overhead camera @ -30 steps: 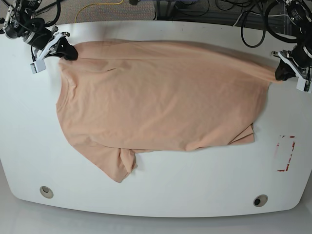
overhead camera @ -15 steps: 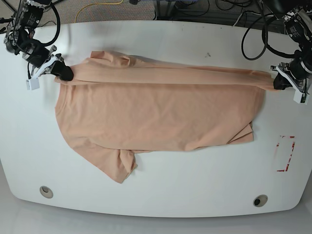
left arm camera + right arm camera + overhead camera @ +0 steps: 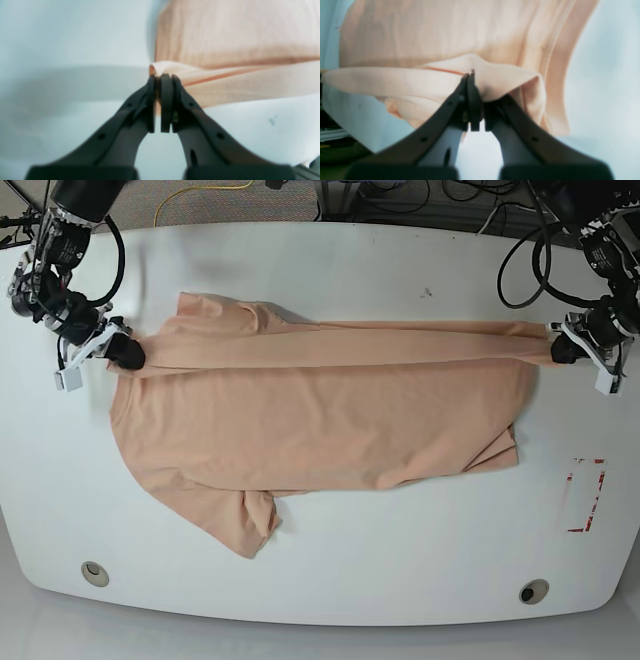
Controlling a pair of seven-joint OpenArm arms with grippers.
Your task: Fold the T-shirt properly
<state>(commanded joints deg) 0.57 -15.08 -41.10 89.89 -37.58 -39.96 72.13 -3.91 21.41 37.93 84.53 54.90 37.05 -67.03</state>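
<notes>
One soft peach-pink cotton T-shirt [image 3: 320,415] is spread across the white tabletop [image 3: 400,570], its far edge lifted taut so it can be folded forward. That edge is clenched at opposite ends by the left gripper [image 3: 161,80] and right gripper [image 3: 472,75].

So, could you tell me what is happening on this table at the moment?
A two-armed robot is folding a peach T-shirt on a white table. The left hand and the right hand are each shut on one end of the shirt's far edge, holding that edge stretched taut between them above the cloth that lies flat. One sleeve sticks out at the near side. The fold is not yet laid down.
</notes>
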